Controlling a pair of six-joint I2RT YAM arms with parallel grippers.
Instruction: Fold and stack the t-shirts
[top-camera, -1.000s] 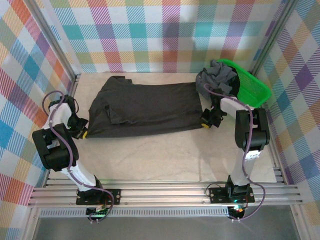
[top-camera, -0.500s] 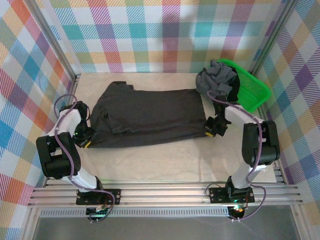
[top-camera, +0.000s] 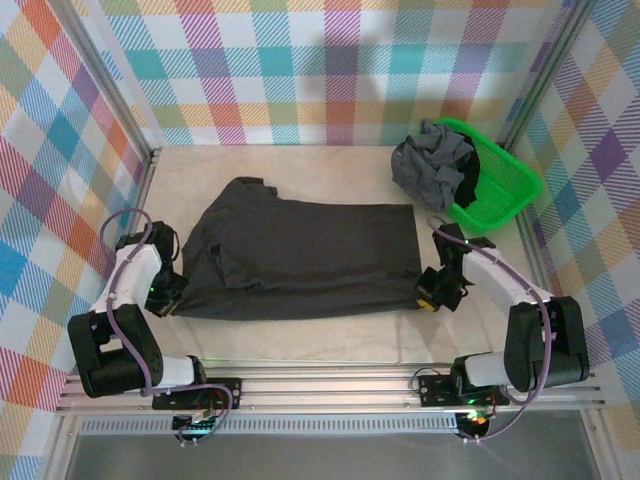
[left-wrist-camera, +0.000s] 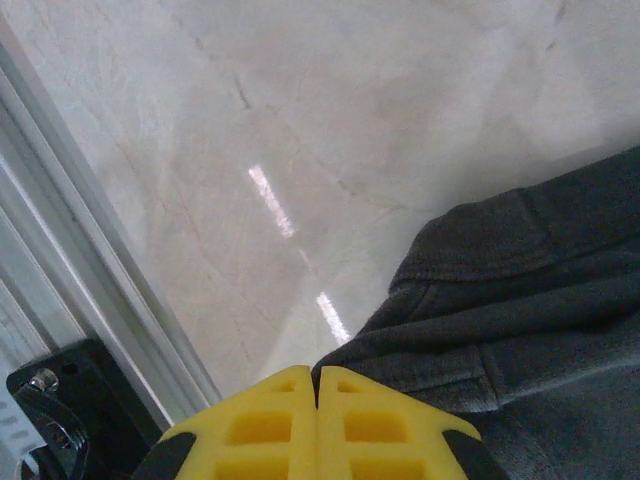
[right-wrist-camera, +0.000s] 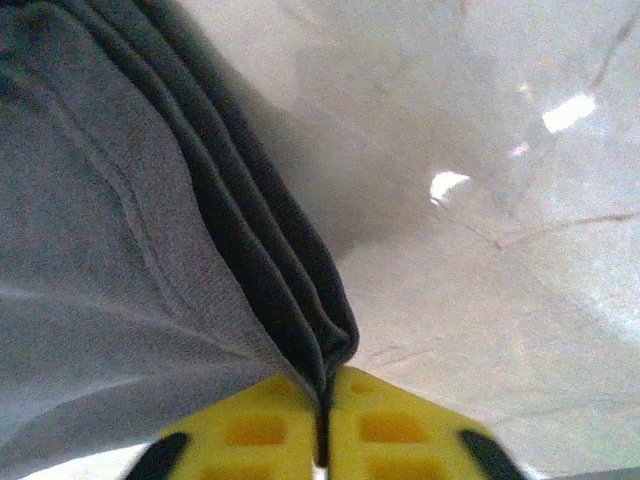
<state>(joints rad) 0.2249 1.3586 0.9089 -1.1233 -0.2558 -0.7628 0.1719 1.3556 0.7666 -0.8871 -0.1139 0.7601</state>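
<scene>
Seemingly marble table (top-camera: 300, 340) (plaid walls (top-camera: 330, 70)) bears 1 charcoal t-shirt (top-camera: 310, 255).

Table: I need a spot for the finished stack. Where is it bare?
Bare table: the far strip between charcoal shirt and back wall; the near strip along the front rail. Crowded: far right corner, green basket and grey shirt; left gripper and right gripper pinch the near corners.

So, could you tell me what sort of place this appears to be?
Most likely a lab robot cell rather than a home: a pale table boxed in by aluminium framing and bright plaid backdrop walls, with a charcoal t-shirt spread on it and a green basket at the far right.
</scene>
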